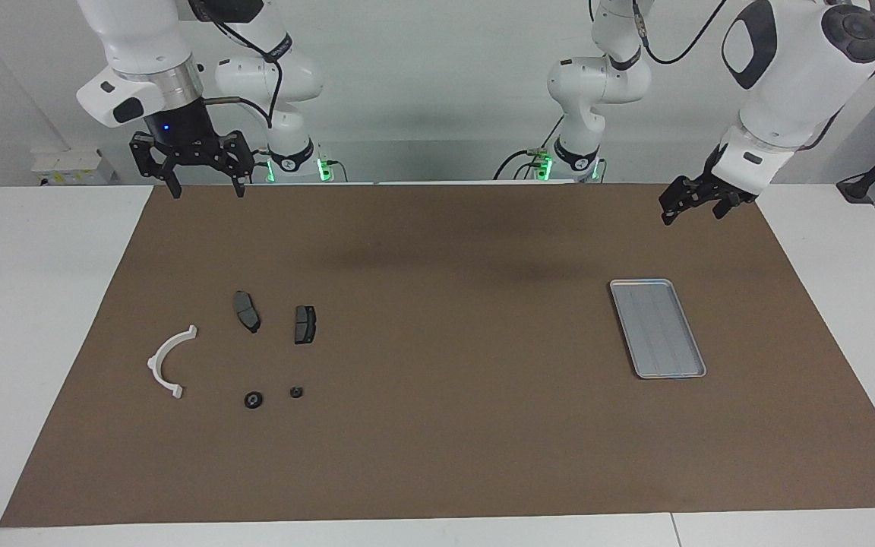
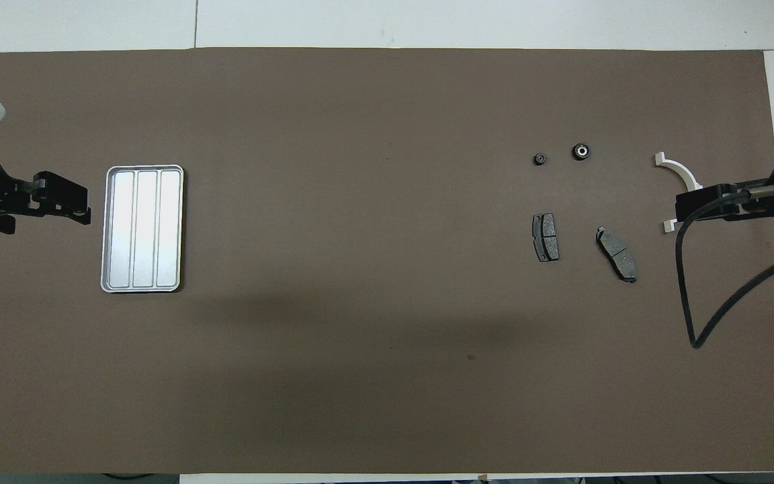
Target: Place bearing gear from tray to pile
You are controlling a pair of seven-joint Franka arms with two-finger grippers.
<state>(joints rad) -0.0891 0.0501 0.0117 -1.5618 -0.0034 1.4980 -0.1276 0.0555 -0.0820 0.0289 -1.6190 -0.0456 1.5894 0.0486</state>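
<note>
The silvery tray (image 1: 658, 328) (image 2: 142, 228) lies on the brown mat at the left arm's end, with nothing in it. At the right arm's end lie a white half-ring bracket (image 1: 166, 362) (image 2: 682, 171) and two dark brake pads (image 1: 247, 311) (image 1: 304, 324). Farther from the robots than the pads sits a small black round bearing gear (image 1: 254, 399) (image 2: 581, 151), with a smaller black round part (image 1: 296, 392) (image 2: 540, 159) beside it. My right gripper (image 1: 206, 190) (image 2: 686, 205) hangs high and open, holding nothing; from overhead it hides the bracket's middle. My left gripper (image 1: 692, 215) (image 2: 84, 205) waits open beside the tray.
The brown mat (image 1: 453, 425) covers most of the white table (image 1: 42, 319). A black cable (image 2: 689, 296) loops down from the right arm. Both arm bases stand at the table's edge.
</note>
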